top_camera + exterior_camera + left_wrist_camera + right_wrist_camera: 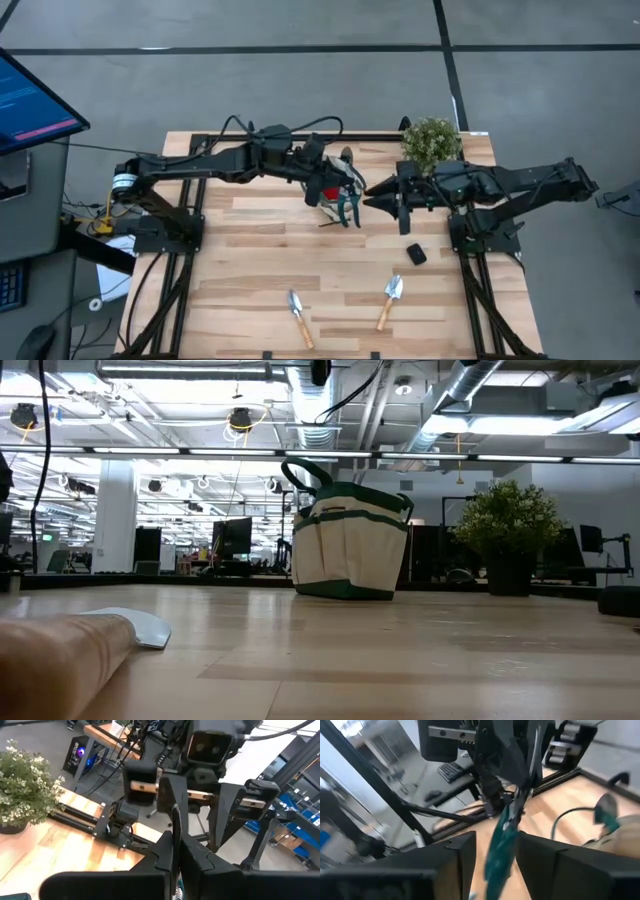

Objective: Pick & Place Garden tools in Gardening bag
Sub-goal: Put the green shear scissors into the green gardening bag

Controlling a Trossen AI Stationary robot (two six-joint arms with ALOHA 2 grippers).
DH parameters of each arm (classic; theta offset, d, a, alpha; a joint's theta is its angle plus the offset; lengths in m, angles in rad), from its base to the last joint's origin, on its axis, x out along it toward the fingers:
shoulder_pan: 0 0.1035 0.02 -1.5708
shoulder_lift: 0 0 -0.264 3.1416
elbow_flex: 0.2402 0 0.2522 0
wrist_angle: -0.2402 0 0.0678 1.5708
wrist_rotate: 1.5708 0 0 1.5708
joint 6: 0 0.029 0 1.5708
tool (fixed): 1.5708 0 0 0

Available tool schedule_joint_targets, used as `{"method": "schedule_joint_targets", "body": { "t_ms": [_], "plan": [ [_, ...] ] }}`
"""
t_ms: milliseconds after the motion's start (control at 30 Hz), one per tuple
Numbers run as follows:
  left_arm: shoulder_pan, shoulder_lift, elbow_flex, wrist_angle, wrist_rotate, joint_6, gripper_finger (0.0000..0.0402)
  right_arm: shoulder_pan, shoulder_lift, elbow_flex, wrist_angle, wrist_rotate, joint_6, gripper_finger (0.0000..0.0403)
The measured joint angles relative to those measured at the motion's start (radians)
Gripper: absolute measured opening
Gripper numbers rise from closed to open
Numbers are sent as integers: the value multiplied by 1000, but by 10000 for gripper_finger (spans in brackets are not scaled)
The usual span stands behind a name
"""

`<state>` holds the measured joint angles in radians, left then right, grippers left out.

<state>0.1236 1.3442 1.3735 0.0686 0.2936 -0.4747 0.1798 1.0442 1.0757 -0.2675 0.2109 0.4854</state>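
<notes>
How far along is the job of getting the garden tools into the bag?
Not finished. Something red shows at the gardening bag, possibly already packed. The left gripper seems to hold the green-handled shears between the open right gripper fingers. One trowel and another trowel lie on the table, left to pack.

No legible text, label, brand, number or sign in any view. Monitor [30,100] at 9 o'clock edge of high view shows coloured lines, too small to read. Gardening bag [350,550] in low view carries no readable marking.
</notes>
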Motion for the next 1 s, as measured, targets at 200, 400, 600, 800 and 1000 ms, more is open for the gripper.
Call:
{"method": "schedule_joint_targets", "body": {
  "t_ms": [200,400,600,800,1000],
  "plan": [
    [-1,-32,0,-12,-10,27,10,-17,42,72,-41,1,-94,199],
    [-1,-32,0,-11,-25,33,10,-92,87,96,-37,7,-126,276],
    [-1,-31,0,-8,-28,46,10,-133,131,96,41,-49,-130,281],
    [-1,-28,0,2,-58,64,10,-155,178,96,84,-110,-137,281],
    [-1,-24,0,6,-61,74,10,-157,218,96,118,-109,-137,273]
  ]
}}
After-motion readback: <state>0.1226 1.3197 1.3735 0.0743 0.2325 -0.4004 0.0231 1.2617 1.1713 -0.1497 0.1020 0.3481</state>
